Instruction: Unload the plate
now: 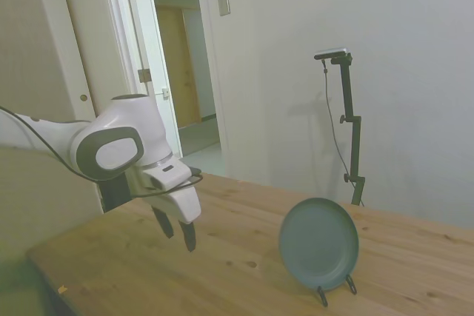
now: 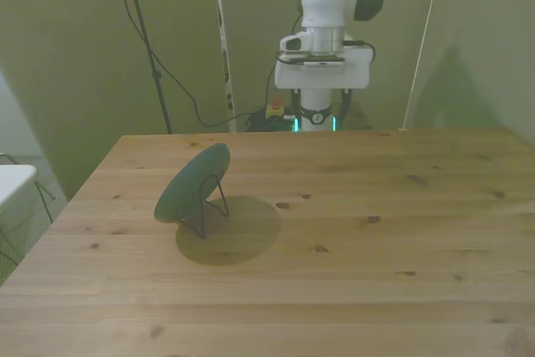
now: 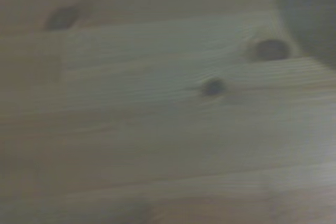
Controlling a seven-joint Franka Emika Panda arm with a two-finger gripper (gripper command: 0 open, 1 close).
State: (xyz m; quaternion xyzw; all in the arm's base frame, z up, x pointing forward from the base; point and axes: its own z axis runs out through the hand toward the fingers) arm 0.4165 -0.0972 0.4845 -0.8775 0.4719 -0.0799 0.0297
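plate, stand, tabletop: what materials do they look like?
Plate: probably glazed ceramic, possibly plastic; smooth dull teal, no texture.
Stand: thin black wire, likely metal.
Table: wood with visible grain, knots and plank seams; matte finish.

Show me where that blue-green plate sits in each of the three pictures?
Side view: the plate stands lower right, propped on a thin wire stand.
Front view: the plate leans left of centre, seen from behind on the same stand.
Wrist view: not clearly in it; only blurred wood with knots.
Shared landmark: the wire stand on the wooden table.
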